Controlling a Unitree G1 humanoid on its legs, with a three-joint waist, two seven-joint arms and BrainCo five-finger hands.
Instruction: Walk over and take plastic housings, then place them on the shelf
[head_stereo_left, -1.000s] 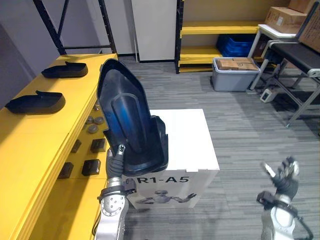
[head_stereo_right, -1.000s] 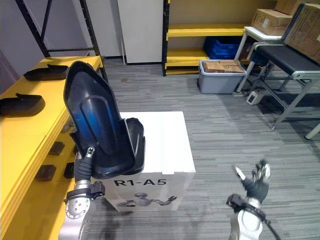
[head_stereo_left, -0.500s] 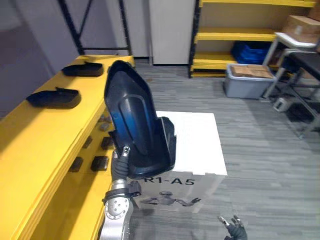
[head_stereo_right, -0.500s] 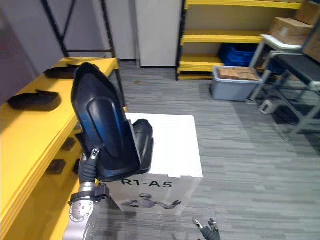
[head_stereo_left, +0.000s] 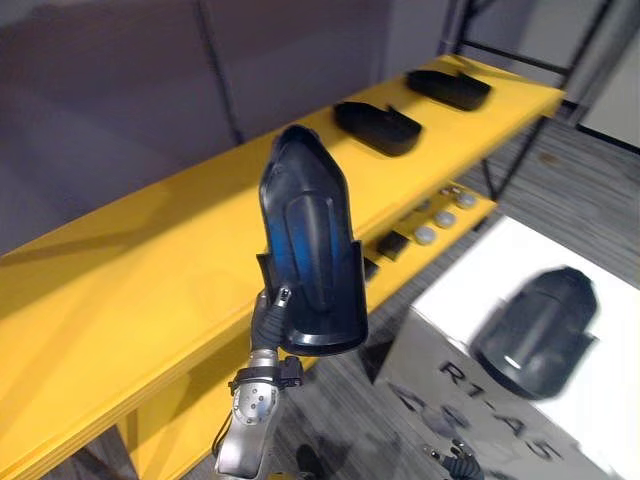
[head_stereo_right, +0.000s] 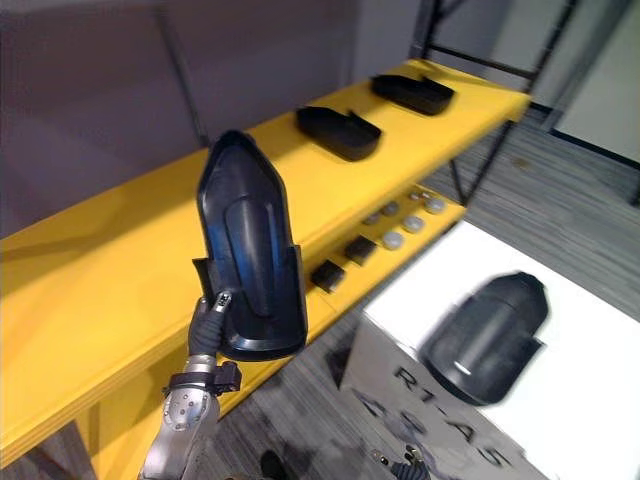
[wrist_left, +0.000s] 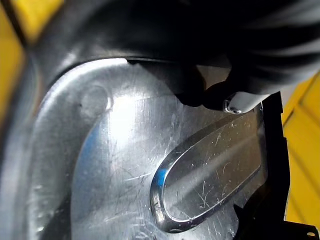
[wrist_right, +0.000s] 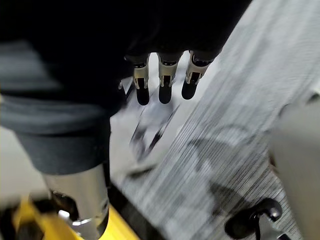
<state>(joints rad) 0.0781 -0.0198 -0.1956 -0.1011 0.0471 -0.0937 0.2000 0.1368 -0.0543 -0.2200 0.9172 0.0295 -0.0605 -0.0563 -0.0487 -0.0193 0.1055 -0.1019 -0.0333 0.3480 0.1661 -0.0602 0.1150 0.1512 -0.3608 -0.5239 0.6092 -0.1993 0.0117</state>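
Wall (head_stereo_left: 100, 100): plain grey, behind the shelf.
Shelf (head_stereo_left: 130, 290): long yellow top board with a lower yellow tier beneath and a black steel upright (head_stereo_left: 516, 150) at the far end.
Floor (head_stereo_left: 585, 160): grey striped carpet.

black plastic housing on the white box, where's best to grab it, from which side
Likely its wide end, nearest the robot. The black plastic housing seems to lie open side up on the white box, so the raised rim gives purchase; the left hand holds the other housing by that end. Come from the near side, hooking the rim.
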